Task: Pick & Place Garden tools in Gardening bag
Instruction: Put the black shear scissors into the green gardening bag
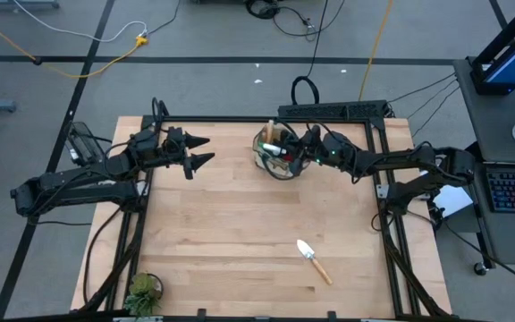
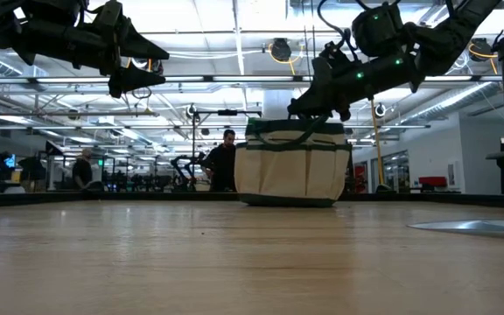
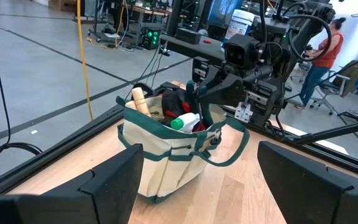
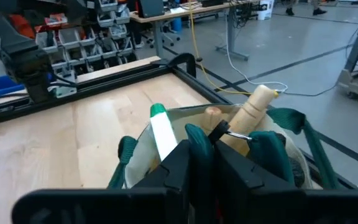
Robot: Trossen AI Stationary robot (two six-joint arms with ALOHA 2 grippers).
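At the table's (image 1: 240, 233) near edge, about five o'clock, one trowel (image 1: 313, 260) lies outside the bag. Farther back, near twelve o'clock, our right end effector (image 1: 286, 154) sits over the Gardening bag (image 1: 274, 154), its fingers nearly together; we cannot tell whether they grip anything. We judge it best to lift straight up, clear of the loop handles. The left end effector (image 1: 199, 149), at ten o'clock, hangs spread wide and empty.
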